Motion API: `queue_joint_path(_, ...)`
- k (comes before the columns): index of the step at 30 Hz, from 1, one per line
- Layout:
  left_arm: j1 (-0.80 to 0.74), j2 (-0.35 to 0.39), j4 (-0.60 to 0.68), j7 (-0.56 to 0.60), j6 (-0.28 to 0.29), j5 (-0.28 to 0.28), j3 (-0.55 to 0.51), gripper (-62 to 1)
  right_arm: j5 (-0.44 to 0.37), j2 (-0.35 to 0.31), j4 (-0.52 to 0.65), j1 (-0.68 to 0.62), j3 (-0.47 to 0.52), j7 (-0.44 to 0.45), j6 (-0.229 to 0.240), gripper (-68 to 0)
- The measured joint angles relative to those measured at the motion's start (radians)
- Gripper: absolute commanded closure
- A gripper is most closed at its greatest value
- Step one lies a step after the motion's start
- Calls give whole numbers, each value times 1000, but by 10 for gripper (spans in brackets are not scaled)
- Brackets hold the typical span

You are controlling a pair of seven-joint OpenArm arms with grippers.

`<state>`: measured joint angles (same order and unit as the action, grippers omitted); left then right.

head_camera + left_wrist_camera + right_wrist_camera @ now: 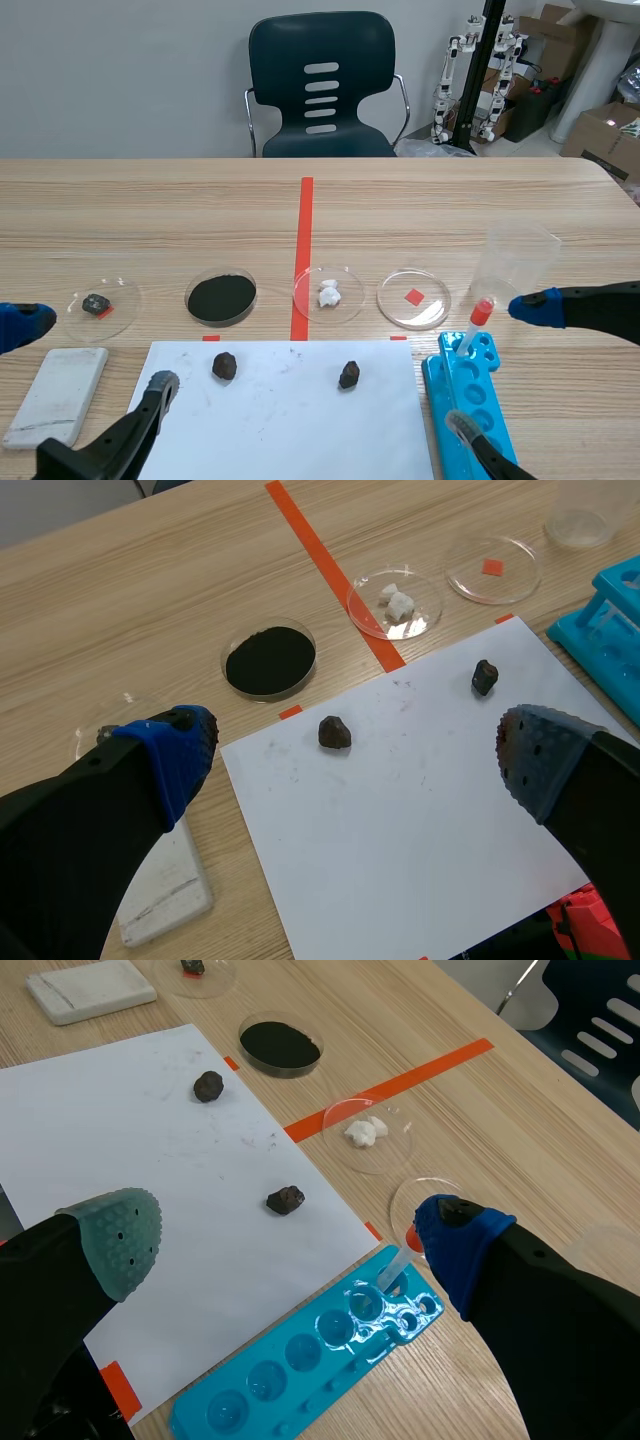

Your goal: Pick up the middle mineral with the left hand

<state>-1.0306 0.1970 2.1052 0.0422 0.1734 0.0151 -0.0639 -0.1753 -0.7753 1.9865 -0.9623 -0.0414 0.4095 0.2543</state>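
While the left gripper (357,758) hangs wide open w/ nothing in it, the middle rock (334,732) sits on the white paper (400,830) just ahead, approx between the fingers (170,765) & nearer the blue-padded one. Approach step, I'd say; next: reach forward, right and down, centre on it, then close w/o nudging it.

Middle mineral (224,366) — a small dark brown lump, rough and irregular, blunt at the corners, with a dull matte surface. Lies loose and at rest on the white sheet (290,430), close to the sheet's far edge, toward its far left corner — clear of the left edge.
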Motion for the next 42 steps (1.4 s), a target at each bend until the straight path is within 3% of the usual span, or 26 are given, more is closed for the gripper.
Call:
queue_joint_path(21,1,0,0,-8,0,0,0,-590,0,0,0,0,0,0,0,-529)
queue_joint_path(26,74,0,0,-218,0,3,19,-590,0,0,0,0,0,0,0,-529)
queue_joint_path(31,196,0,-16,-394,-2,66,57,-590,0,0,0,0,0,0,0,-529)
queue_joint_path(33,248,0,-42,-454,-25,75,87,-590,0,0,0,0,0,0,0,-529)
queue_joint_path(42,516,3,-240,-694,-285,80,275,-590,0,0,0,0,0,0,0,-529)
